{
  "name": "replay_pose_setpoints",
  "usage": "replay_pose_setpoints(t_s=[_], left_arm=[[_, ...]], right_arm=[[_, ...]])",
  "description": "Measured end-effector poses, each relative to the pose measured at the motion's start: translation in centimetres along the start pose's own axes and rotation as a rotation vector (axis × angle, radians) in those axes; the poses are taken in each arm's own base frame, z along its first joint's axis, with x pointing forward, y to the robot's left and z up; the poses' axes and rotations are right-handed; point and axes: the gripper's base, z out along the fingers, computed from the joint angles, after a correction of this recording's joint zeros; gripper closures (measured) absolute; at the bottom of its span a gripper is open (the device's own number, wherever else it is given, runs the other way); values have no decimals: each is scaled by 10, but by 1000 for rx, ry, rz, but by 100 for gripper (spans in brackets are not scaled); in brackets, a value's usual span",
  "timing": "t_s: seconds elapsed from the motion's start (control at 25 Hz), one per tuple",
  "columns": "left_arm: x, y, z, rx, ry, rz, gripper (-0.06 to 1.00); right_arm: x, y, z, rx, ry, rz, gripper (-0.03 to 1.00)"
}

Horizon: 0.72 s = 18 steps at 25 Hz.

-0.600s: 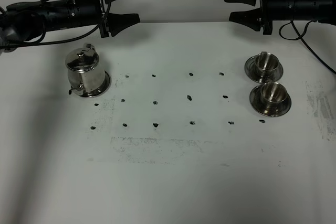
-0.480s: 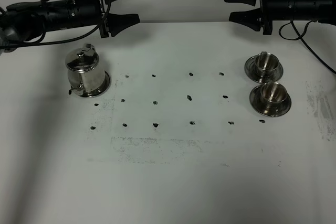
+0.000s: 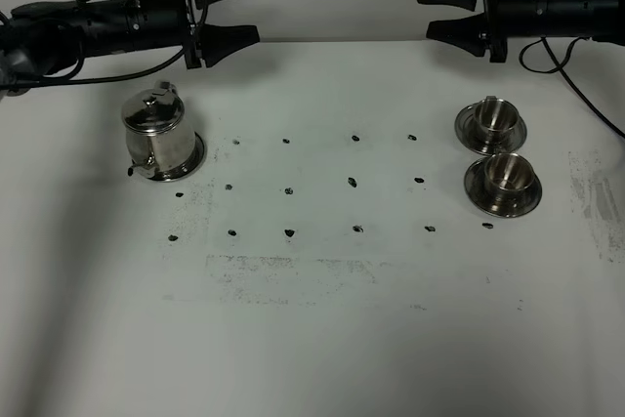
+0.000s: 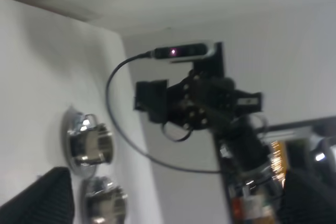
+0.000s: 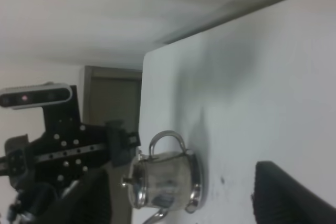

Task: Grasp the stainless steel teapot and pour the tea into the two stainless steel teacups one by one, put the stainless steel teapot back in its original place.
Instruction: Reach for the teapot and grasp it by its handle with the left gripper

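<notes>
The stainless steel teapot (image 3: 154, 132) stands upright on its round steel disc (image 3: 196, 157) at the left of the white table; it also shows in the right wrist view (image 5: 161, 179). The two stainless steel teacups (image 3: 496, 117) (image 3: 507, 173) sit on their saucers (image 3: 473, 136) (image 3: 480, 196) at the right, one behind the other, and show in the left wrist view (image 4: 92, 143) (image 4: 105, 203). My left gripper (image 3: 252, 9) is open and empty, raised behind the teapot. My right gripper (image 3: 426, 12) is open and empty, raised behind the cups. No tea is visible.
The white table (image 3: 322, 319) carries rows of small black marks (image 3: 353, 182) in the middle and scuffed grey patches (image 3: 283, 266) toward the front. A wall runs behind the table's far edge. A cable (image 3: 576, 85) hangs from the right arm.
</notes>
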Motion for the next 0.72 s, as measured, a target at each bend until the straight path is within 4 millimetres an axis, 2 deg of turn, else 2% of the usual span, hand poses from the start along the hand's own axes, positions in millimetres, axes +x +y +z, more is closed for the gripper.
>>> replay_pose_setpoints(t_s=[0.16,0.36,0.6,0.72], left_arm=[[-11,-17,-4,-158,79,171,19],[-31,-47,-14,-449,130,385,19],[-31,-80,-19,-786,207,547,19],[-26,-103,-20,-885,223,597,19]], right_arm=[[-12,20,-6,67,7,-187,40],[-26,40,-23,342,53,-452,40],[-32,45,-49,698,93,-521,41],[-30,69,-67,833,91,-536,41]])
